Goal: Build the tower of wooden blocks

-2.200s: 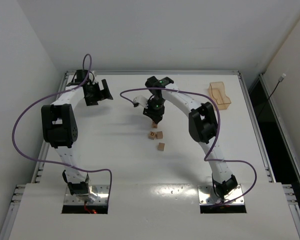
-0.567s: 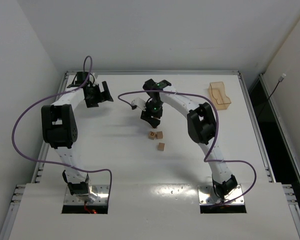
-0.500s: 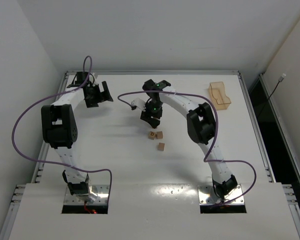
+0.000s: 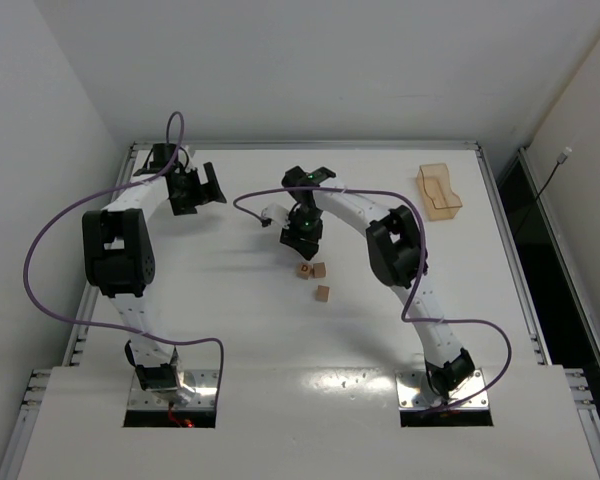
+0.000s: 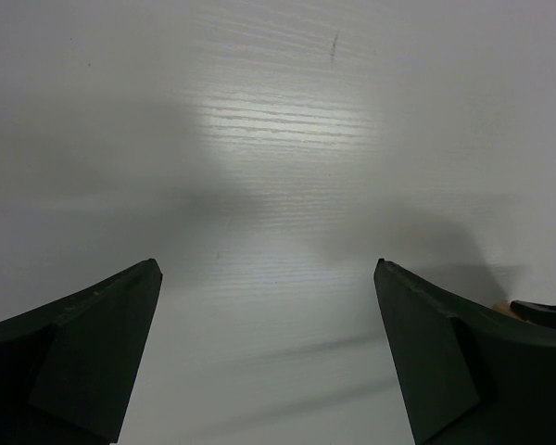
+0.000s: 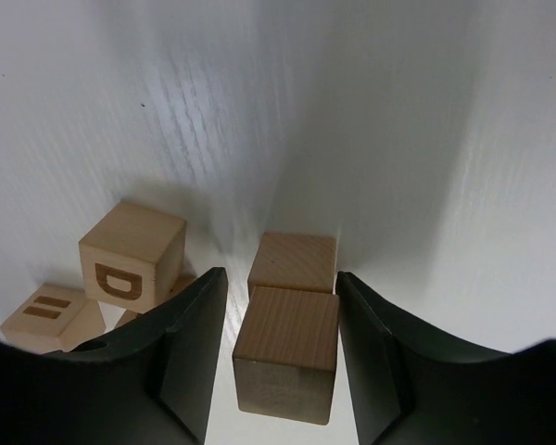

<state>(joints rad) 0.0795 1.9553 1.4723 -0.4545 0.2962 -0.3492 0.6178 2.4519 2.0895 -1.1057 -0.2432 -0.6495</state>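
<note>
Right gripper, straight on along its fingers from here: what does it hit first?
Likely the plain wood cube lying right beyond the fingertips of the right gripper; the held block would touch it first. Depth is unclear, so it could land on the table beside it.

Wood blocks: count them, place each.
5: held block between the right jaws, plain block just beyond, D block, two-bar block and a partly hidden block at left. More may be hidden.

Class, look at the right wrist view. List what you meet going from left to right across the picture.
In order: wood block marked with two bars → wood block marked D → one pincer finger → plain wood block held between the fingers → other pincer finger.
</note>
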